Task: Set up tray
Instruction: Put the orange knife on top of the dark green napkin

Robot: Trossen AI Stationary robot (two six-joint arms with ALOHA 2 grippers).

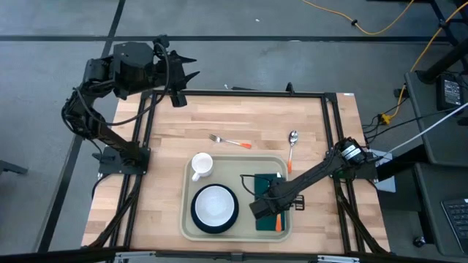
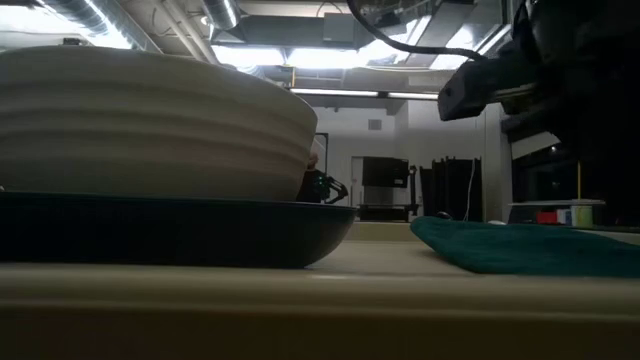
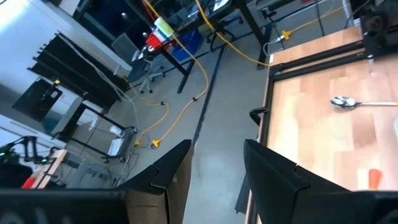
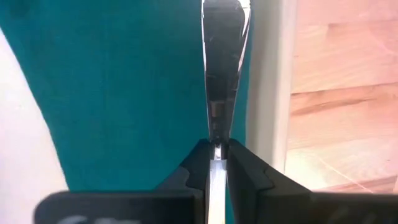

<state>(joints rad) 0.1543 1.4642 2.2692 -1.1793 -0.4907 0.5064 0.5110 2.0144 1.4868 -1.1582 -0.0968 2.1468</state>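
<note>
High view: tray (image 1: 235,232) sits on the desk (image 1: 219,120) toward its near edge, centred. In it: white mug (image 1: 201,165) at the far left corner, dark plate (image 1: 214,207) holding a white bowl (image 1: 215,204), and a green napkin (image 1: 266,222) along the right side. Right tool (image 1: 257,212) is low over the napkin; an orange handle (image 1: 278,221) shows beside it. Fork (image 1: 229,141) and spoon (image 1: 292,148), both orange-handled, lie on bare desk beyond the tray, spoon near the tray's far right corner. Left arm is raised off the desk's far left corner, left tool (image 1: 189,68) clear of everything.

Low view: bowl (image 2: 150,125) on plate (image 2: 170,232) fills the left; napkin (image 2: 520,245) lies flat on the tray floor (image 2: 380,262) at right. Dark arm parts hang above the napkin.

Left wrist view: left tool (image 3: 211,168) released, fingers apart with only floor and the desk edge (image 3: 268,106) between them. Spoon (image 3: 364,103) lies on the desk.

Right wrist view: right tool (image 4: 216,163) clenched on a thin metal knife blade (image 4: 221,68), which is held above the napkin (image 4: 118,93) close to the tray rim (image 4: 268,87).
</note>
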